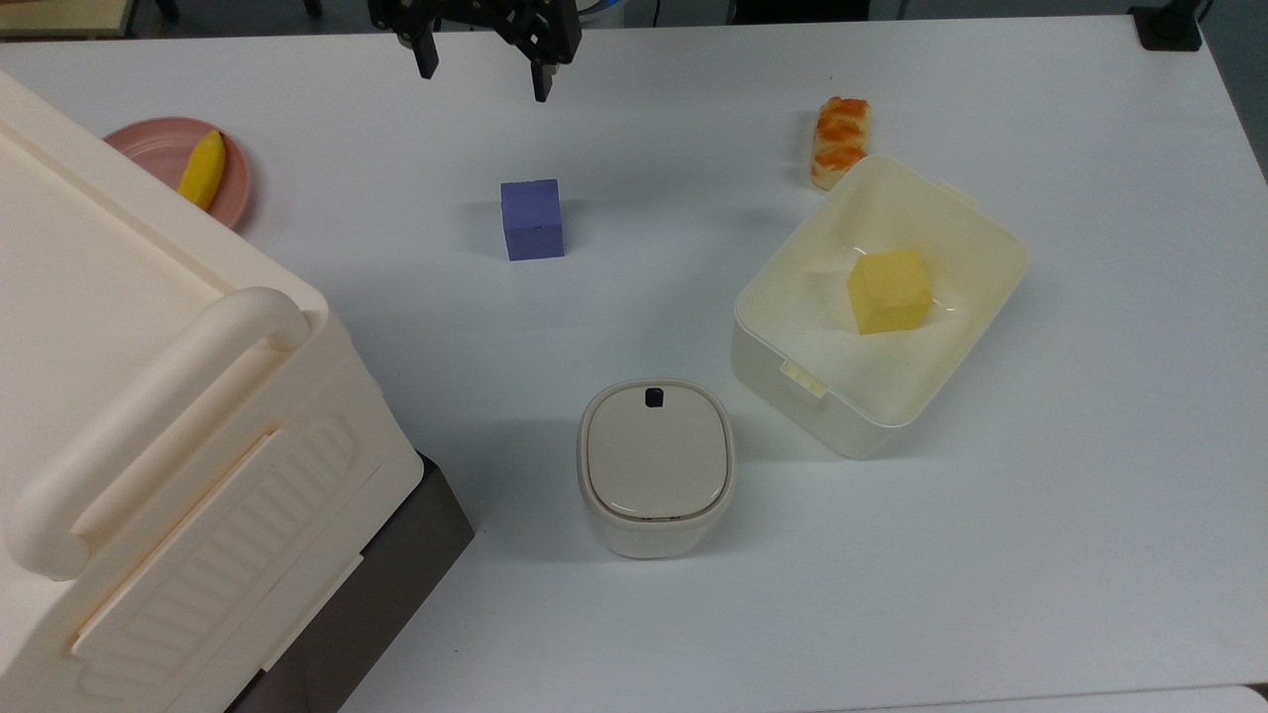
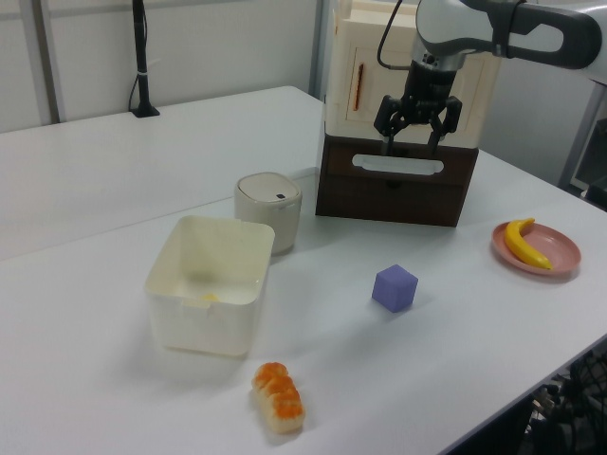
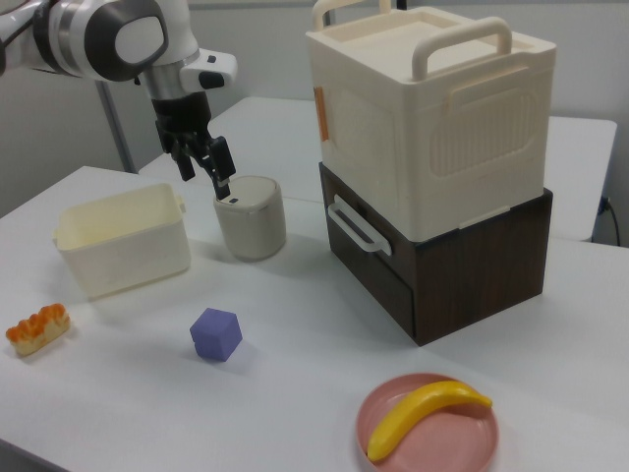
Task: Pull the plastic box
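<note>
White tabletop (image 1: 991, 555) stretches under everything, with the big cream bin (image 1: 149, 416) filling the top view's left. On the top view's right sits the plastic box (image 1: 897, 381), lidless, a yellow cube (image 1: 889, 290) lying inside it. My gripper (image 1: 485, 74) hangs in the air at the far edge, fingers spread and holding nothing, well apart from the box. I judge the approach comes first: hook one finger inside a wall, clear of the yellow cube (image 1: 532, 220), then drag low and steadily.
</note>
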